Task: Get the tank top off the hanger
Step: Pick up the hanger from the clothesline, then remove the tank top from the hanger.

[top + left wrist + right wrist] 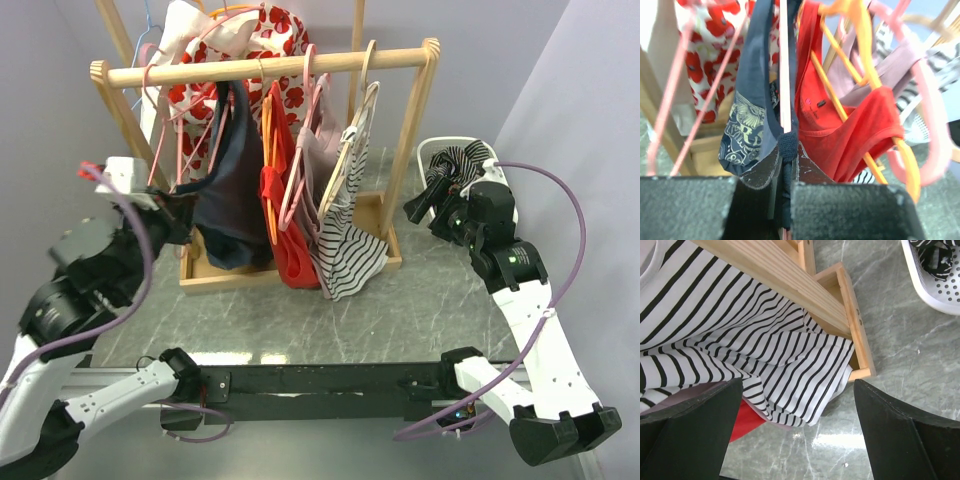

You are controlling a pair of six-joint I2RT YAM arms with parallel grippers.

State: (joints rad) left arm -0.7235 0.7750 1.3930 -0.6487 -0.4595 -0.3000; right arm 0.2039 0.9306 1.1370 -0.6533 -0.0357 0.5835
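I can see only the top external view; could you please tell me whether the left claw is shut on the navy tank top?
Observer: Yes, the left claw is shut on the dark hem of the navy tank top.
Operator: Is the hanger caught too?
Observer: A pink hanger bar runs straight down into that pinch; whether it is clamped, I cannot tell.
Operator: And the right claw?
Observer: The right claw is open and empty, with the hem of the striped top beneath it.
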